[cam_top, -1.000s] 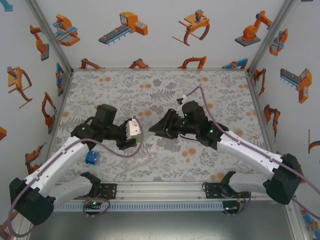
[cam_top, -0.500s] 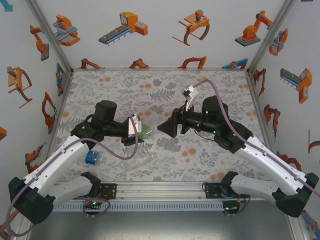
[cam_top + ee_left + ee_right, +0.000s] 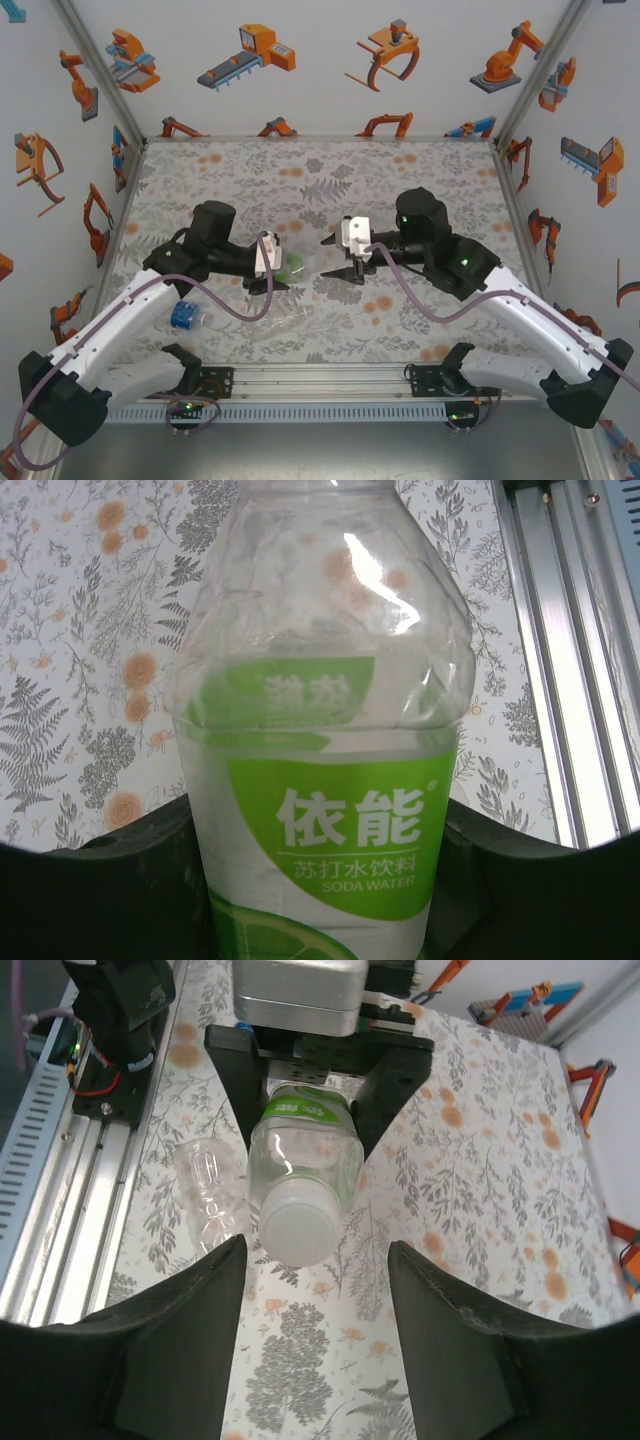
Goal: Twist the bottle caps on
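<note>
**Green-label bottle held level, cap facing spread right jaws**

Top external: left gripper (image 3: 283, 268) pinches a clear plastic bottle with green label (image 3: 296, 264) over mid-table, with the neck pointing right at the right gripper (image 3: 335, 257). A blue-labelled clear bottle (image 3: 185, 316) lies near left.

Left wrist: dark fingers (image 3: 130, 880) press the bottle's sides.

Right wrist: jaws spread, clear of the white round cap (image 3: 297, 1232) on the bottle's neck. A plain clear bottle (image 3: 205, 1195) lies on the floral table (image 3: 480, 1160).

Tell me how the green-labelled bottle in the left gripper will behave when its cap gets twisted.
The bottle looks empty, the tablecloth showing through it, so it is probably light. Its thin walls look creased, so they will likely give under a squeeze. The plastic is glossy, so it may turn between the fingers as the cap is twisted.
</note>
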### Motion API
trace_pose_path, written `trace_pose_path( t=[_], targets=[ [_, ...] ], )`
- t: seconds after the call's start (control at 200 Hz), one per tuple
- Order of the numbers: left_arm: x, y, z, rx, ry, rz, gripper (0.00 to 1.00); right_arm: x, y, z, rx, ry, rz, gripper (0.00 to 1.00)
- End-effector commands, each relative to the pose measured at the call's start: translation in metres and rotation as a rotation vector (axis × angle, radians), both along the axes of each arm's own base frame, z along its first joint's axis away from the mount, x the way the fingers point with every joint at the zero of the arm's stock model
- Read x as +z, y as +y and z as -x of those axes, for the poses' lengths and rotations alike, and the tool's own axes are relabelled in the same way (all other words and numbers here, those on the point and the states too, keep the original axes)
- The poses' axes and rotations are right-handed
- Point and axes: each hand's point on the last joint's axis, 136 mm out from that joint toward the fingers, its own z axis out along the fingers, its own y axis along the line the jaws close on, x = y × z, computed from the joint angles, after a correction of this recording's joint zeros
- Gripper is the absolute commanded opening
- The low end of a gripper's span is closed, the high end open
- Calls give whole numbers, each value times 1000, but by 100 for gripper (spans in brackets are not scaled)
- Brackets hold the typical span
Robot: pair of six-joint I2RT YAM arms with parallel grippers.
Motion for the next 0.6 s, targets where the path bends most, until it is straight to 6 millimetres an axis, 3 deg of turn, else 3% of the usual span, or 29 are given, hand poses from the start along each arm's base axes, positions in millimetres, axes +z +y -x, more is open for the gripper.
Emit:
trace_pose_path(
  t=[0.0,0.25,0.416,0.521,0.596],
  targets=[
    [12,-3,6,-45,-13,28,0,8,7,11,96,-99,-30,52],
    [12,-4,5,-45,4,27,0,2,12,12,98,-98,-17,39],
    [13,-3,4,-41,1,27,0,-3,12,7,60,-89,2,17],
    [13,-3,4,-34,-5,25,0,-3,14,-12,-81,41,-14,0],
    [13,-2,2,-21,-12,22,0,0,15,-34,-244,237,-72,0]
  ],
)
